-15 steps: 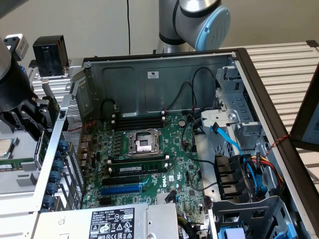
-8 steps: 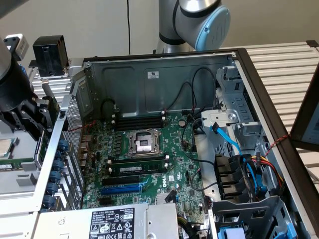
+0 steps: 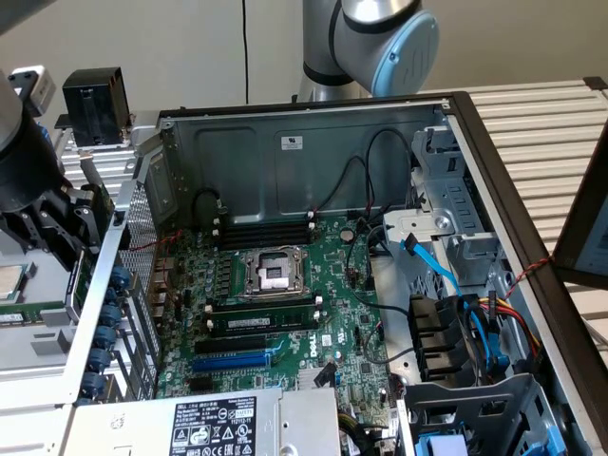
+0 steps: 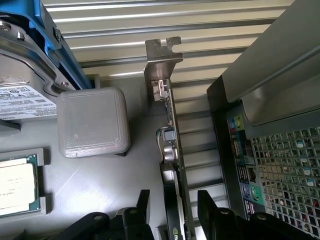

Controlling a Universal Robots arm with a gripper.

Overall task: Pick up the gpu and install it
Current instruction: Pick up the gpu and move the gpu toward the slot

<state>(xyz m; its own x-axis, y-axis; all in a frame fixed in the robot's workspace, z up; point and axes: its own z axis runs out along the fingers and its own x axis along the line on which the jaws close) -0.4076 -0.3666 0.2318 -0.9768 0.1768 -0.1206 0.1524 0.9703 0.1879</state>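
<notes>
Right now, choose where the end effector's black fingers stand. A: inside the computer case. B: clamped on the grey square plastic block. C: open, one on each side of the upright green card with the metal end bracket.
C: the open end effector straddles the green metal-bracketed gpu card, with a gap on each side.

- The gpu [image 4: 171, 145] stands on its edge between the spread gripper [image 4: 174, 200] fingers, with a thin gap on each side.
- A gray block [image 4: 92, 122] is near on one side, the case [image 4: 225, 125] wall on the other.
- There is free room above the blue slot [image 3: 233, 360].
- Cables [image 3: 470, 318] crowd the exterior view's right.
</notes>
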